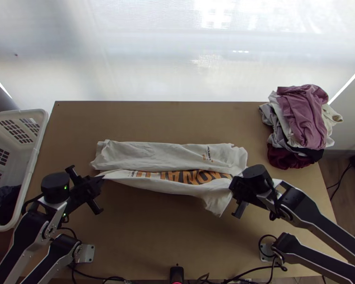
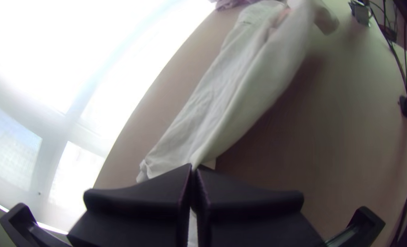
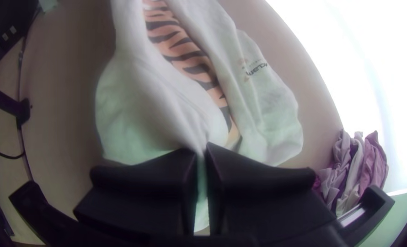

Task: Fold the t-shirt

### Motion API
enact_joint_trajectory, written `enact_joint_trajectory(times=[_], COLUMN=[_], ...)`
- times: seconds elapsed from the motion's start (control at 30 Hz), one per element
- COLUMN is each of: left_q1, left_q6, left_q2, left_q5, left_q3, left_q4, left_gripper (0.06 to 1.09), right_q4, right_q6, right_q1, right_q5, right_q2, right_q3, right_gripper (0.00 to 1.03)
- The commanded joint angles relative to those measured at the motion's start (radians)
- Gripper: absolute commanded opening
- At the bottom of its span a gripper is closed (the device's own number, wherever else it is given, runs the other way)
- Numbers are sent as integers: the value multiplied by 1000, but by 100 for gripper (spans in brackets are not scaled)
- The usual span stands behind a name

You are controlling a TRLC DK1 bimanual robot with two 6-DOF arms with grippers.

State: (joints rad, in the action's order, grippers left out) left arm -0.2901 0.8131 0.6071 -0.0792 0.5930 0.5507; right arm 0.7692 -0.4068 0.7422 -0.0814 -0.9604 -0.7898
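Two grippers, both closed on cloth: left (image 1: 101, 178) pinching the near left corner of the t-shirt (image 1: 168, 157), right (image 1: 232, 183) gripping its near side toward the right end. One white t-shirt, a long strip mid-table, printed band between folds; tabletop (image 1: 154, 236) extends nearer and beyond. One basket (image 1: 34, 161) by the left edge. One clothes pile (image 1: 301, 116), far right corner.

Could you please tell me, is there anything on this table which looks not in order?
The clothes pile is heaped unevenly and seems to reach past the table's right edge, so it might slip. The t-shirt has a corner sticking out, but its folding looks unfinished.
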Motion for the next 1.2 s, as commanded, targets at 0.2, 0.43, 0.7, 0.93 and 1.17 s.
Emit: enact_joint_trajectory(times=[0.2, 0.43, 0.7, 0.93, 1.17], left_q1=[91, 209, 223, 218, 203], left_q6=[-94, -5, 47, 106, 110], left_q2=[649, 846, 908, 915, 931], left_q5=[-110, -129, -129, -129, -129], left_q3=[330, 375, 335, 234, 229], left_q4=[-196, -311, -371, -428, -442], left_gripper=[9, 9, 9, 9, 9], right_q4=[-18, -18, -18, -18, -16], right_q6=[-61, -161, -244, -259, -257], right_q1=[-218, -323, -434, -500, -497], right_q5=[207, 241, 247, 247, 247], right_q2=[-393, -538, -704, -818, -864], right_q3=[-255, -293, -328, -419, -516], right_gripper=[3, 3, 3, 3, 3])
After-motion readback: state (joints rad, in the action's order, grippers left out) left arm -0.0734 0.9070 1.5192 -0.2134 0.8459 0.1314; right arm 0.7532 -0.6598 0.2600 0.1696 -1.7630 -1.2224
